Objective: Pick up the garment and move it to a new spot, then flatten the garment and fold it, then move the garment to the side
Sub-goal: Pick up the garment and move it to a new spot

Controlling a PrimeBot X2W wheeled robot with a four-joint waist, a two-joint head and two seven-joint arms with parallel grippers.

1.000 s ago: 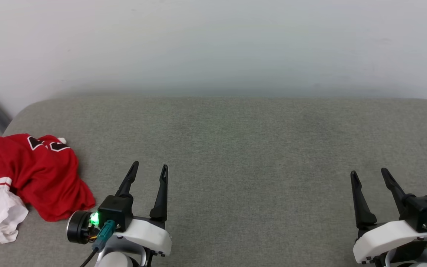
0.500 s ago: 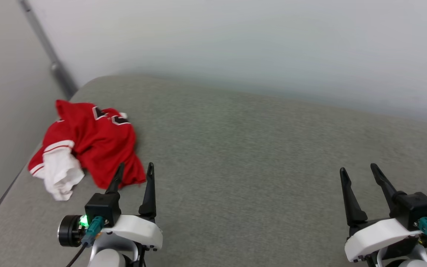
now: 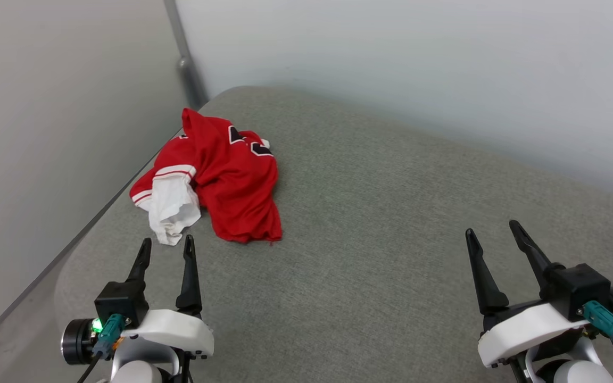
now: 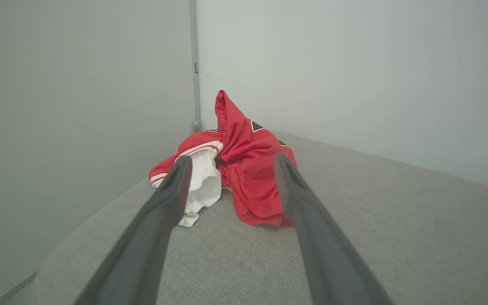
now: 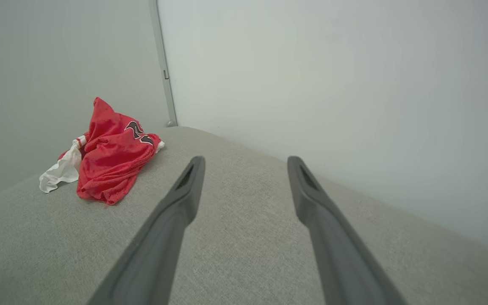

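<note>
The garment, a bright red T-shirt with a white sleeve and black-white lettering, lies crumpled near the far left corner of the grey padded surface. It also sits straight ahead in the left wrist view and at the left of the right wrist view. My left gripper is open just short of the garment's near white sleeve, touching nothing. My right gripper is open at the lower right, far from the garment, with nothing between its fingers.
Pale walls meet behind the surface's far left corner, with a grey metal post standing in that corner. The surface's left edge runs close beside the garment and my left gripper.
The whole picture has shifted as the camera turned left, bringing the garment from the left edge toward the middle. Both grippers stay open and keep their places at the bottom.
</note>
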